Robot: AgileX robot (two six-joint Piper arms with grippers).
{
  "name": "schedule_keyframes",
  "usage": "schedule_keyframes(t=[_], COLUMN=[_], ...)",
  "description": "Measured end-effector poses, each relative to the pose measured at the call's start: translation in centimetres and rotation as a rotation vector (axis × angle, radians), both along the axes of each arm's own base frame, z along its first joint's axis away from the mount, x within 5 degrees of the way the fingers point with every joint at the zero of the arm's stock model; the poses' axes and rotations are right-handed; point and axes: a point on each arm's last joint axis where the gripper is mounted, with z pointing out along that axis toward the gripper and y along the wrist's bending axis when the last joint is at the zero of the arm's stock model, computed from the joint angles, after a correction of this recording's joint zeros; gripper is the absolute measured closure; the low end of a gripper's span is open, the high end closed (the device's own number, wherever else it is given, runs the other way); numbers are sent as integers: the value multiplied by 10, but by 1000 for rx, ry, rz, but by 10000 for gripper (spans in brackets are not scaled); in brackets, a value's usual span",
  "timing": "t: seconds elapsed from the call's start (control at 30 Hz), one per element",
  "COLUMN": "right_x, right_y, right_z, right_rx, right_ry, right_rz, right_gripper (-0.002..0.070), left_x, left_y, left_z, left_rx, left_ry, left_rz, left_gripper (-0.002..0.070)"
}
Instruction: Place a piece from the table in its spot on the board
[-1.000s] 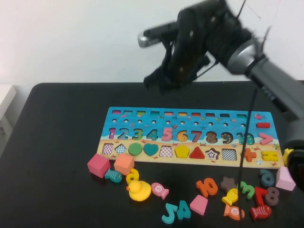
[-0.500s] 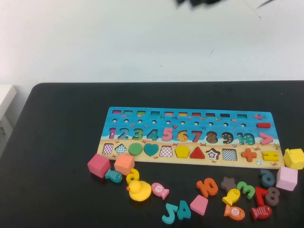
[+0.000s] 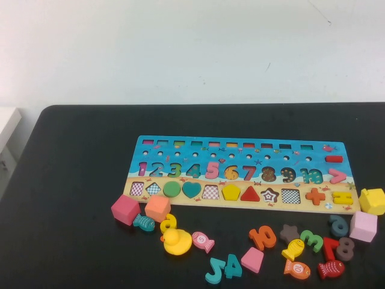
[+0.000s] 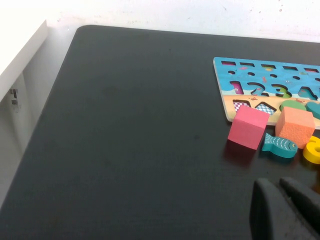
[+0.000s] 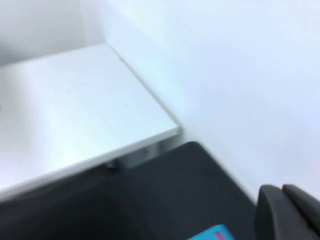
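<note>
Reading the high view from the near edge outward, I find loose pieces scattered on the table (image 3: pixel 72 180) at 6 o'clock of the board (image 3: pixel 240 174): a yellow duck (image 3: pixel 176 241), teal numbers (image 3: pixel 222 268), a pink trapezoid (image 3: pixel 252 259), an orange 10 (image 3: pixel 263 236) and several fish. A pink cube (image 3: pixel 125 209) and an orange cube (image 3: pixel 157 208) sit at the board's 7 o'clock corner; a yellow block (image 3: pixel 372 201) and a pale pink block (image 3: pixel 363 226) lie at its 4 o'clock end.

On the board itself, the piece (image 3: pixel 231 192), a yellow pentagon, lies seated in its place in the sandy lower band, between a checkered square recess (image 3: pixel 210 192) at 9 o'clock and a red triangle (image 3: pixel 249 194) at 3 o'clock.

Neither arm appears in the high view. In the left wrist view I see the left gripper (image 4: pixel 287 210) above the bare table, near the pink cube; its two dark fingers lie pressed together, holding nothing. In the right wrist view I see the right gripper (image 5: pixel 287 212) raised well above the table, facing a white wall and shelf (image 5: pixel 75 110); its fingers are clenched and empty.
</note>
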Motion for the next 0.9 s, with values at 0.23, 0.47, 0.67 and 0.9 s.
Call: schedule_keyframes(t=[0.23, 0.47, 0.67, 0.9], right_x=[-30, 6, 16, -31], right_y=[-14, 7, 17, -23], right_z=[21, -7, -41, -75], right_rx=[57, -25, -208, -368], right_ry=[-43, 4, 69, 94], right_rz=[26, 6, -77, -116], right_gripper=[657, 657, 657, 657], left_x=[0, 0, 0, 0], left_y=[0, 0, 0, 0], left_z=[0, 0, 0, 0], left_rx=[3, 3, 3, 3], left_ry=[0, 0, 0, 0], left_rz=[-1, -1, -1, -1], left_gripper=[677, 677, 677, 677])
